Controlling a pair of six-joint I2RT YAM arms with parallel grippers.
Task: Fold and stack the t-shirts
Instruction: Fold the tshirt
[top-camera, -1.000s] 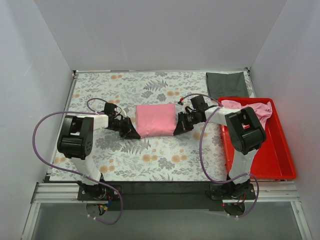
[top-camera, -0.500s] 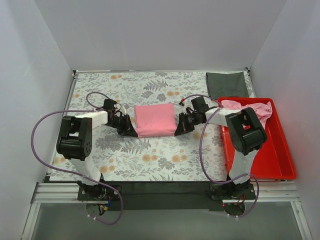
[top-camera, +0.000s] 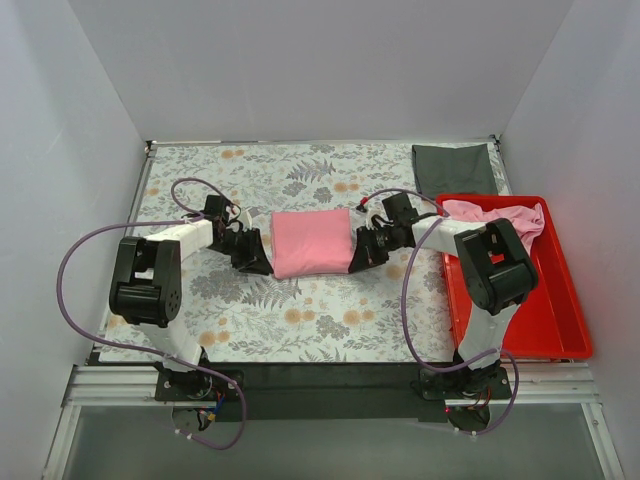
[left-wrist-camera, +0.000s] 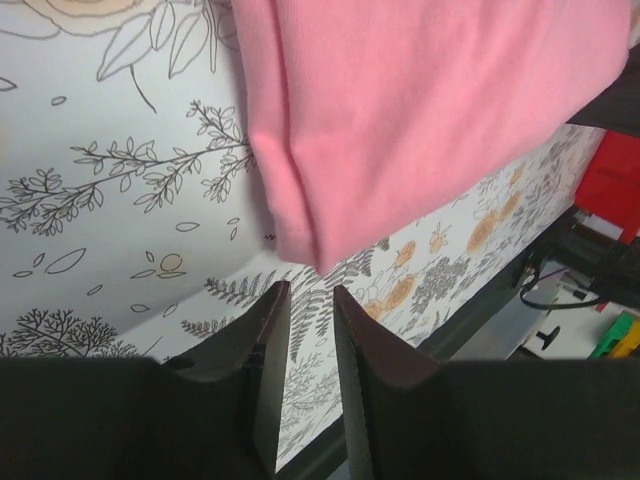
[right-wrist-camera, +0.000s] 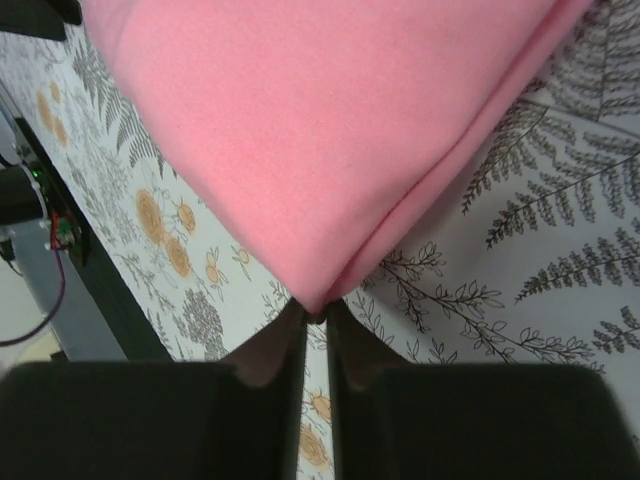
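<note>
A folded light-pink t-shirt (top-camera: 312, 242) lies as a rectangle on the flowered cloth in the middle of the table. It also shows in the left wrist view (left-wrist-camera: 420, 110) and the right wrist view (right-wrist-camera: 320, 130). My left gripper (top-camera: 268, 266) sits at its near left corner. In the left wrist view the left gripper (left-wrist-camera: 310, 290) has a narrow gap between its jaws, and the shirt's corner lies just beyond the tips, not between them. My right gripper (top-camera: 354, 262) is at the near right corner. In the right wrist view the right gripper (right-wrist-camera: 317, 310) pinches that corner's tip.
A red bin (top-camera: 560, 330) stands at the right edge with a crumpled pink t-shirt (top-camera: 500, 218) hanging over its far end. A dark grey cloth (top-camera: 455, 168) lies at the far right corner. White walls close in the table's sides and back.
Both grippers have stayed at the folded shirt's near corners, shifting slightly. The left arm's elbow has swung back towards the near edge. The shirt has barely moved.
</note>
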